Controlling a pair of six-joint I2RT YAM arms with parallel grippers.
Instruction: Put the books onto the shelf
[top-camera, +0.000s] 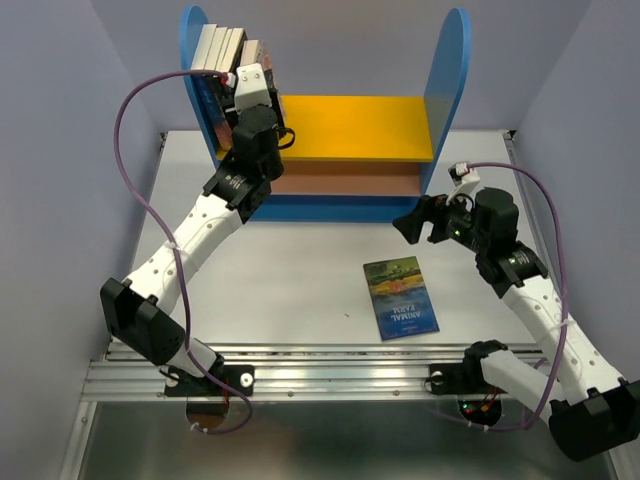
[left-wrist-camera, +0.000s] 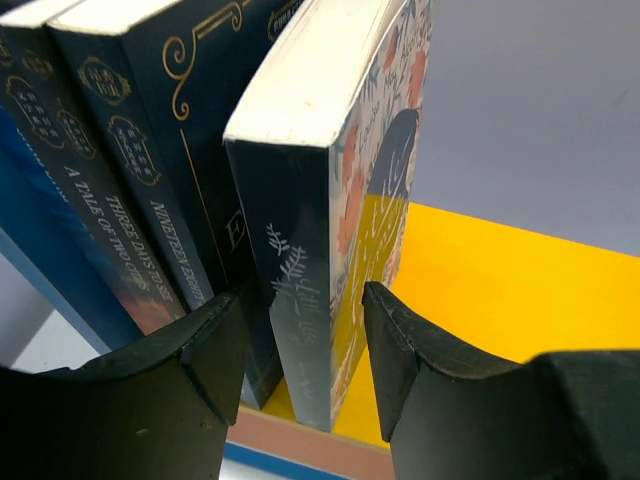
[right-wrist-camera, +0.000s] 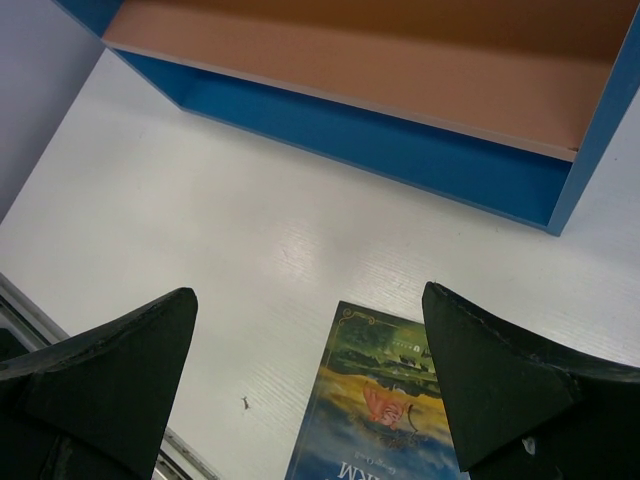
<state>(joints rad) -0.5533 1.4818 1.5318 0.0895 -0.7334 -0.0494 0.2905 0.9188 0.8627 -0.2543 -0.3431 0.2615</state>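
The shelf (top-camera: 350, 125) stands at the back of the table, and several books (top-camera: 225, 45) stand upright at the left end of its yellow upper board. My left gripper (top-camera: 243, 72) reaches in at them. In the left wrist view its fingers straddle the lower spine of the rightmost book (left-wrist-camera: 300, 200), which has a flowered cover. A gap shows on each side, so the left gripper (left-wrist-camera: 305, 300) is open. One teal book (top-camera: 400, 296) lies flat on the table. My right gripper (top-camera: 415, 225) hovers open above its far end (right-wrist-camera: 385, 400), holding nothing.
Dark blue books (left-wrist-camera: 130, 180) stand to the left of the flowered one. The yellow board (left-wrist-camera: 500, 290) is bare to the right of the books. The brownish-pink lower board (right-wrist-camera: 380, 70) holds nothing. An aluminium rail (top-camera: 330, 365) runs along the table's near edge.
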